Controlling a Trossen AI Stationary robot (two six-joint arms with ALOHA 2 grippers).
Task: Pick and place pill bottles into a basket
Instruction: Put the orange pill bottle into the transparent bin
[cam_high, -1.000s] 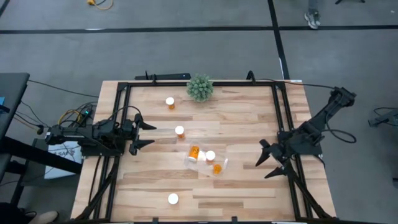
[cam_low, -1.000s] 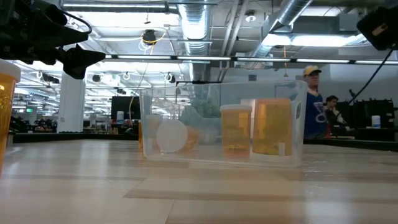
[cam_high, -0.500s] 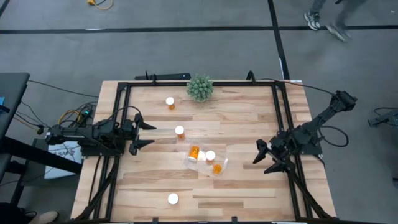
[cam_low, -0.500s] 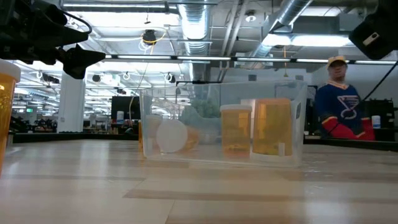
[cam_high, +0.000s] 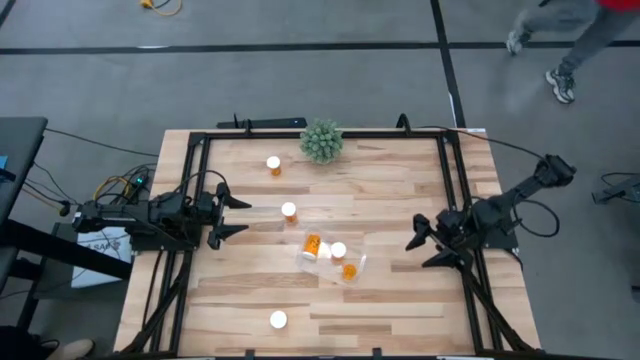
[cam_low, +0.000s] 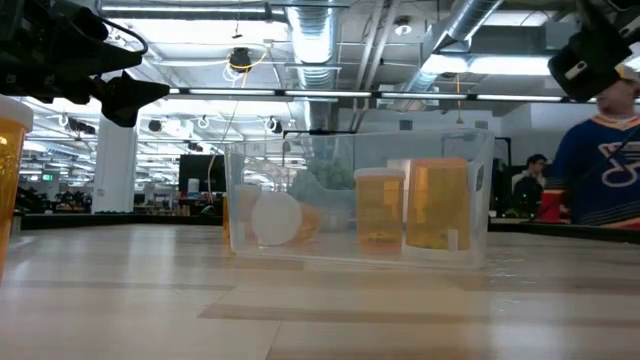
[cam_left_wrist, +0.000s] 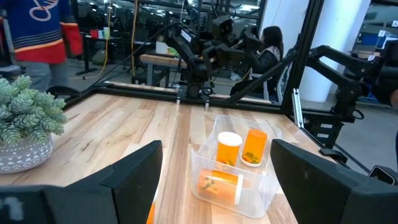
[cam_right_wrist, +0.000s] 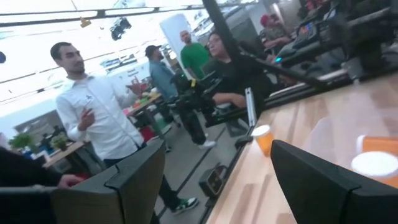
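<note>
Three pill bottles (cam_high: 273, 165) loose, plant (cam_high: 321, 141) behind basket (cam_high: 356, 270)

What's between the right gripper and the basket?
Only bare wood tabletop lies between the right gripper and the basket; the high view shows it.

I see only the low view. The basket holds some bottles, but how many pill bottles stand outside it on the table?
Observer: Three pill bottles stand outside the basket: one near the plant, one beside the left gripper, and one alone at the table edge opposite the plant.
Operator: Is the right gripper holding anything?
Observer: No. The right gripper is open and empty, to the right of the basket.
</note>
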